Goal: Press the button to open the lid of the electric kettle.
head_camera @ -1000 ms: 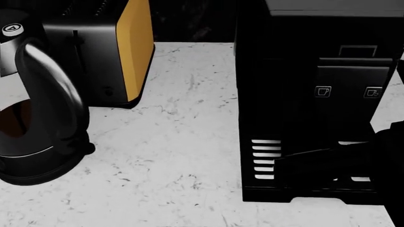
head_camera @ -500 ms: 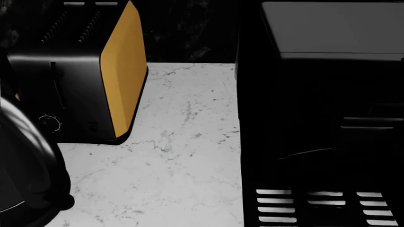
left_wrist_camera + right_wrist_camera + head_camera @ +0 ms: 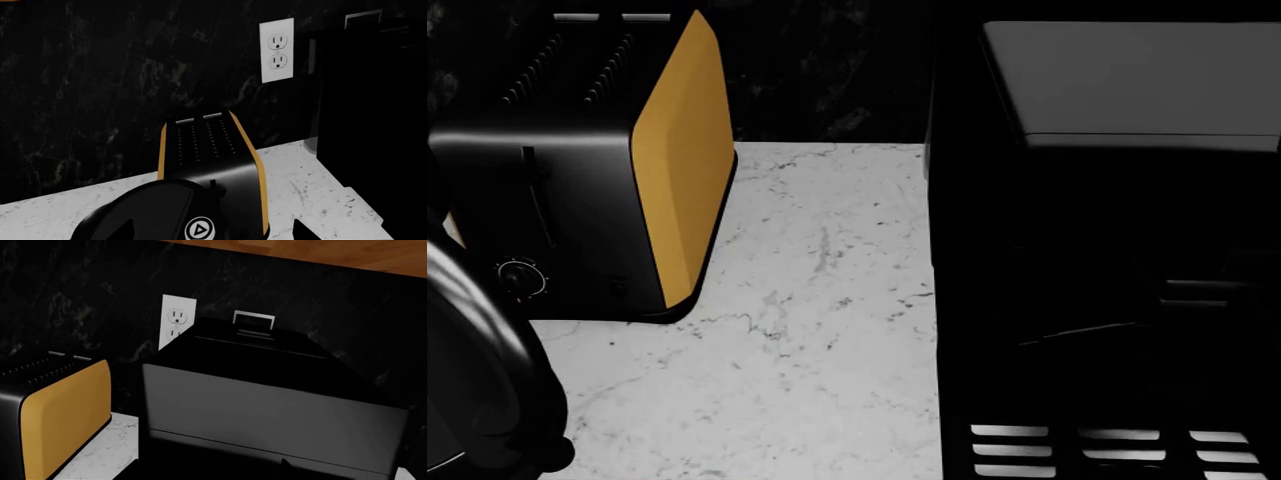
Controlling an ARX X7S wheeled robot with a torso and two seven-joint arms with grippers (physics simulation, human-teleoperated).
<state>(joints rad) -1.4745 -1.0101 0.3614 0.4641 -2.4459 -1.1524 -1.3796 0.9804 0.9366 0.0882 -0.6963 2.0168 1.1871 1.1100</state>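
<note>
The button (image 3: pixel 199 230), small, round and white with a dark triangle, sits on the dark rounded top of the electric kettle (image 3: pixel 150 212). My left gripper (image 3: pixel 213 235) is open above it, and the button lies between the two dark fingertips (image 3: pixel 301 231). In the head view only the kettle's curved black handle (image 3: pixel 481 380) shows at the lower left; the button and my left gripper are out of that view. The steel lid cannot be made out. My right gripper (image 3: pixel 207 472) is open, held high in front of the black coffee machine (image 3: pixel 267 405).
A black-and-orange toaster (image 3: pixel 601 170) stands right behind the kettle, also in the left wrist view (image 3: pixel 213 160). The coffee machine (image 3: pixel 1108 250) fills the right side. White marble counter (image 3: pixel 814 330) lies between them. A wall outlet (image 3: pixel 276 50) sits on the dark backsplash.
The head view has shifted: the kettle has slid to the lower left edge and its button has left that view. The dark arm shape at the lower right still shows.
</note>
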